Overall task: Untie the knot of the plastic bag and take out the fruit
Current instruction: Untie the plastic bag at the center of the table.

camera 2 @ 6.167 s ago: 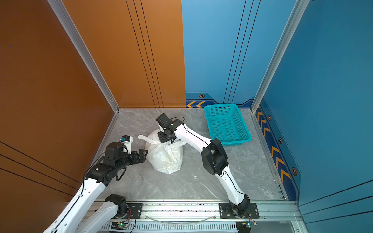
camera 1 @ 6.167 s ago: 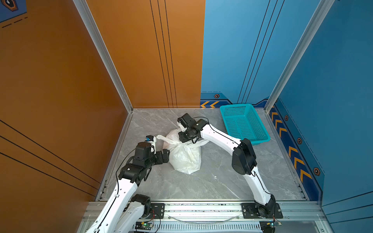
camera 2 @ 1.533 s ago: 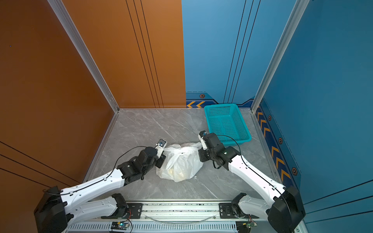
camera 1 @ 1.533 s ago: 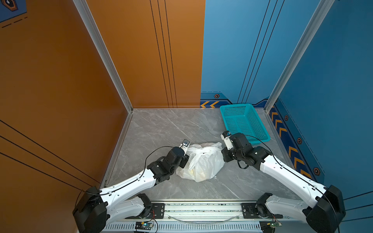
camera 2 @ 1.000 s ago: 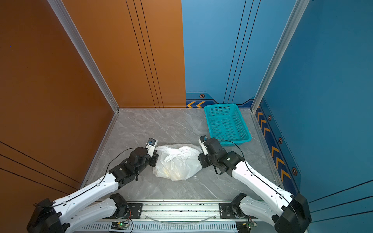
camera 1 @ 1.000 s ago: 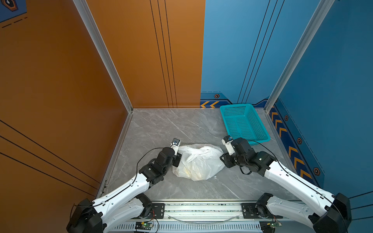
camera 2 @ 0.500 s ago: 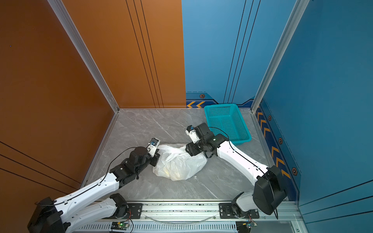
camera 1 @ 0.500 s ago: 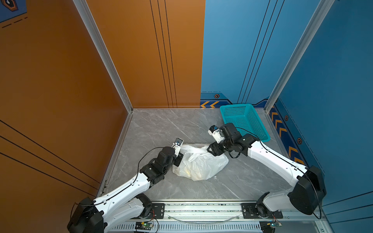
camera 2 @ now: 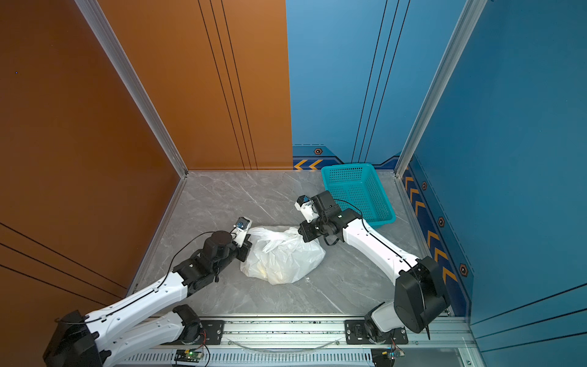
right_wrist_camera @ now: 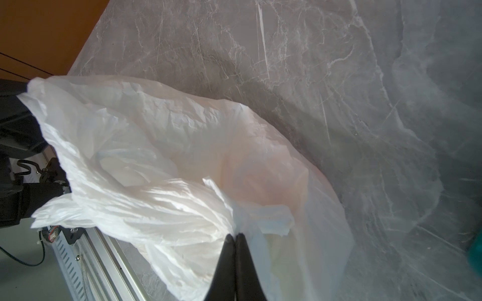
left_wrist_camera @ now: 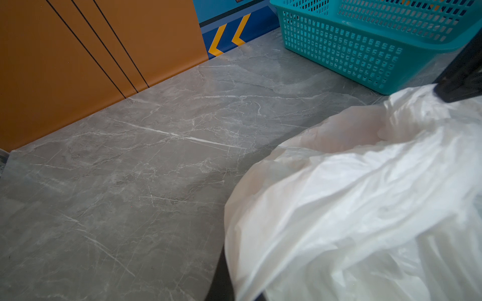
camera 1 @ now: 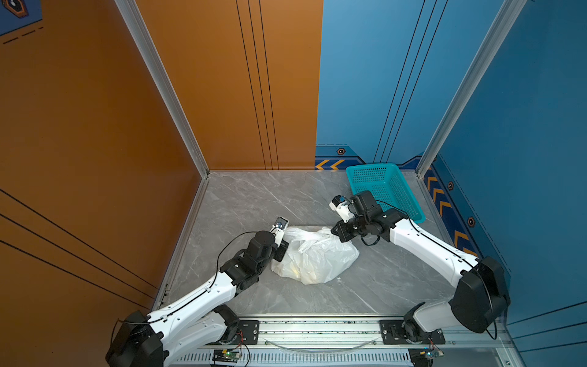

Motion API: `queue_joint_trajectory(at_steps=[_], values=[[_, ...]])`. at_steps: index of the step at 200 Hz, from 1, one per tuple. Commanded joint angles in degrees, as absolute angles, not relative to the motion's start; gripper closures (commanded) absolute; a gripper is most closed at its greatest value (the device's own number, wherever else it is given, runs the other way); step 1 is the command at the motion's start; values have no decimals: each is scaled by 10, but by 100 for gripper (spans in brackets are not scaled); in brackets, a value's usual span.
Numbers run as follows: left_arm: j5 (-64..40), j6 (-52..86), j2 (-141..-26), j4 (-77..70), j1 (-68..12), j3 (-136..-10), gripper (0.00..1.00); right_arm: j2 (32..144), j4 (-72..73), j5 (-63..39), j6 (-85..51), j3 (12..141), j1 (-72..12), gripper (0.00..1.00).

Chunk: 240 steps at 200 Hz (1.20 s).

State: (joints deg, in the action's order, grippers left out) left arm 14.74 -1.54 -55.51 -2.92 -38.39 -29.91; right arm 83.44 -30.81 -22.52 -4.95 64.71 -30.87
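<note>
The right pincer [right_wrist_camera: 235, 236] and left pincer [camera 1: 284, 250] clench the plastic bag [camera 1: 320, 260]; a hard opposing pull could tear it.

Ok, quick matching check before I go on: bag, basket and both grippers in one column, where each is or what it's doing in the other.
1 plastic bag
2 teal basket
3 left gripper
4 right gripper

a pinched shut on the bag's basket-side edge
b in the far corner by the blue wall
c shut on the bag's side nearer the orange wall
d lying crumpled on the marble table

Pairs: 1-d, 2-b, 3-c, 4-a
</note>
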Motion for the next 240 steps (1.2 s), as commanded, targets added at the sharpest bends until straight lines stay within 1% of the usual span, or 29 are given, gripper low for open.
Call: queue_joint_trajectory(at_steps=[1,54,73,94,98,102,112,116,123,132,141,145,147,152,167,176,214,240], values=[[155,-11,-546,-41,-376,-298,100,796,-303,-229,-61,620,-292,100],[189,22,-536,-7,-362,-300,100,705,-309,-199,-97,542,-248,100],[205,50,-533,24,-355,-302,100,671,-316,-188,-110,513,-245,100],[197,74,-526,46,-352,-298,100,654,-315,-193,-120,493,-254,100],[194,77,-525,51,-352,-299,93,654,-315,-192,-120,493,-259,100],[190,80,-522,55,-352,-300,83,653,-315,-190,-120,493,-264,100],[185,85,-515,71,-352,-306,54,651,-315,-180,-121,495,-275,100],[185,86,-512,79,-352,-310,45,650,-315,-175,-122,495,-279,100],[184,87,-505,92,-353,-319,32,649,-315,-170,-124,497,-284,100],[181,83,-495,113,-353,-333,22,648,-315,-163,-127,499,-288,100],[176,72,-487,137,-356,-349,15,646,-314,-160,-128,499,-290,100],[173,65,-484,144,-357,-357,15,646,-313,-159,-128,499,-290,100],[172,61,-484,148,-358,-361,11,645,-313,-159,-128,499,-290,100],[167,53,-483,157,-360,-372,6,645,-311,-157,-129,500,-292,100],[154,18,-487,185,-374,-408,0,644,-310,-155,-130,502,-296,100],[149,-4,-496,201,-385,-428,2,646,-310,-153,-129,504,-298,100],[88,-93,-550,238,-432,-490,2,657,-310,-149,-123,516,-303,100],[46,-132,-601,239,-437,-510,2,661,-310,-149,-119,522,-304,100]])
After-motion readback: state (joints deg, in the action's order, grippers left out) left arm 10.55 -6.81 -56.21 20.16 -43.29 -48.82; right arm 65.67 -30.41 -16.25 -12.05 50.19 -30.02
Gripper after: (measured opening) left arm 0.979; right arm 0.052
